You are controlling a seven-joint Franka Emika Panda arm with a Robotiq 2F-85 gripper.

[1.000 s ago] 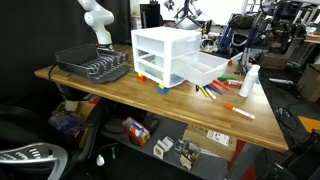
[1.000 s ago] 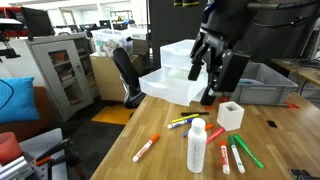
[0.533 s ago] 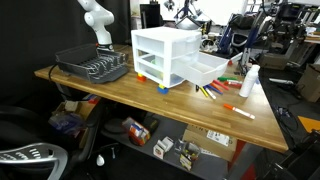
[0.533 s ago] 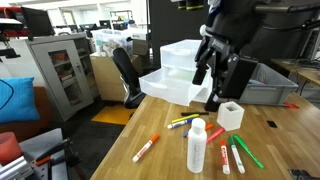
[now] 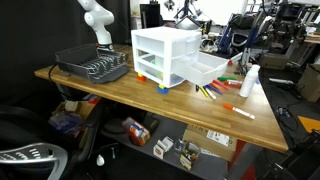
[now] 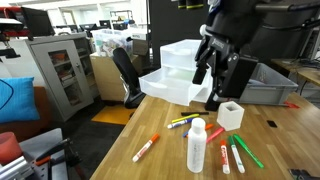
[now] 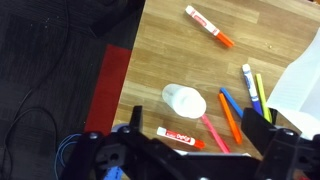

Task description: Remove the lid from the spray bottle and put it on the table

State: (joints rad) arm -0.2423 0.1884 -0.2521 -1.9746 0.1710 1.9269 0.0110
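Overhead, the gripper hangs open, tilted, above the spray bottle; lid on.

Markers flank the spray bottle on the table.

An office-like lab is shown: a grey cabinet, an office chair and a monitor are seen behind the table.
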